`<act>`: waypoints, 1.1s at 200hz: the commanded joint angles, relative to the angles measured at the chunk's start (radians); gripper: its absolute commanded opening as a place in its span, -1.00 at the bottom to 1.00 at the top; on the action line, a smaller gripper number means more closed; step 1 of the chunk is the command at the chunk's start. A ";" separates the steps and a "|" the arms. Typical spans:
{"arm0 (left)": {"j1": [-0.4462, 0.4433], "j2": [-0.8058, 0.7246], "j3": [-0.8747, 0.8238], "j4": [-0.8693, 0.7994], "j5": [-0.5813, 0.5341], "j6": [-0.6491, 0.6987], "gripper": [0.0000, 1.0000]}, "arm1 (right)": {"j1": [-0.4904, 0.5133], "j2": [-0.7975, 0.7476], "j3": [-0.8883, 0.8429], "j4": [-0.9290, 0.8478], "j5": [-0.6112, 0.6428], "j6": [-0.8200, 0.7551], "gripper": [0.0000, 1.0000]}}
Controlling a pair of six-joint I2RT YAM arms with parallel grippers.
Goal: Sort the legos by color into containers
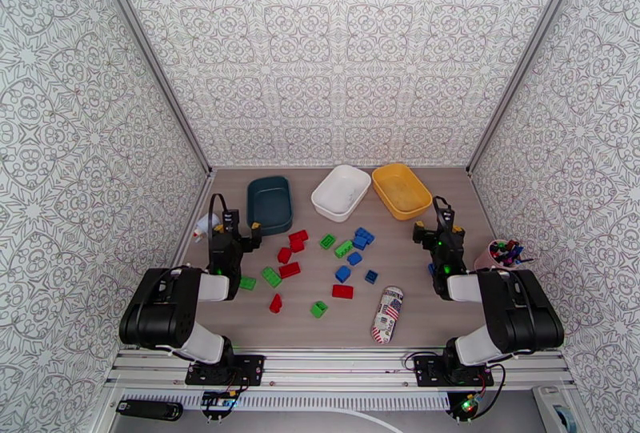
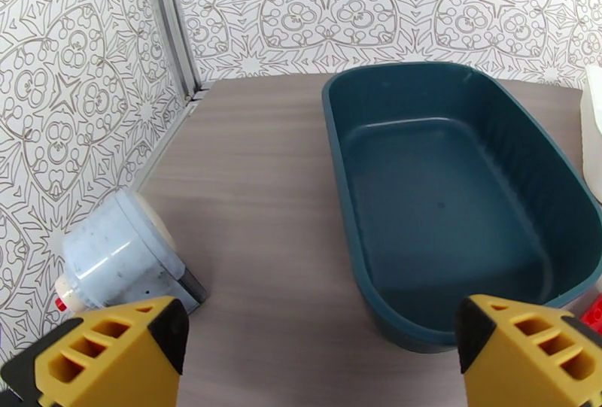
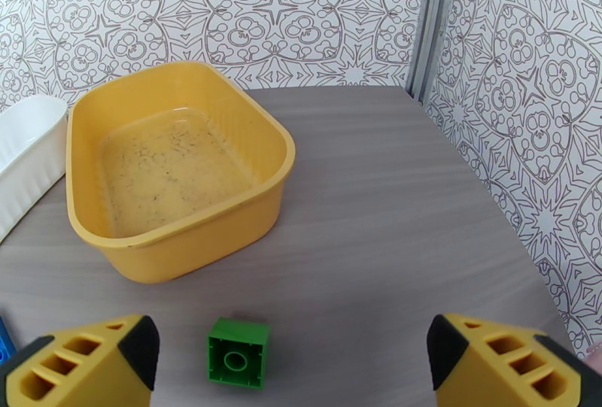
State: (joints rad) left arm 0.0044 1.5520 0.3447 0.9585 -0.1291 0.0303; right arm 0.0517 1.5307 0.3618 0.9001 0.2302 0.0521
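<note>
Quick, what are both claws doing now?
Left gripper: open, holding nothing.
Right gripper: open, holding nothing, near a small green studded plastic brick.

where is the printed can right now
In the top view, the printed can lies on its side near the front edge of the table, right of centre, just right of a red lego.

White bin [image 3: 26, 153] ran off the left edge, right wrist view. Blue lego [image 3: 4, 341] showed as a sliver there. Left wrist view: red lego [image 2: 593, 318] clipped at right edge, shape untellable.
</note>
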 commanded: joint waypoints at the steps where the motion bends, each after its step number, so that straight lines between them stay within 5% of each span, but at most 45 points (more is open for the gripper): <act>1: -0.003 -0.007 -0.011 0.034 -0.018 0.017 0.99 | 0.004 -0.010 0.008 0.010 -0.009 -0.012 0.98; 220: 0.072 -0.013 0.043 -0.082 0.104 -0.039 0.99 | 0.004 -0.012 0.004 0.014 -0.009 -0.011 0.98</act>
State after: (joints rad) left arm 0.0612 1.5520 0.3725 0.8894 -0.0559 0.0162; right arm 0.0517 1.5307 0.3618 0.9001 0.2302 0.0521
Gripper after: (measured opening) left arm 0.994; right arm 0.990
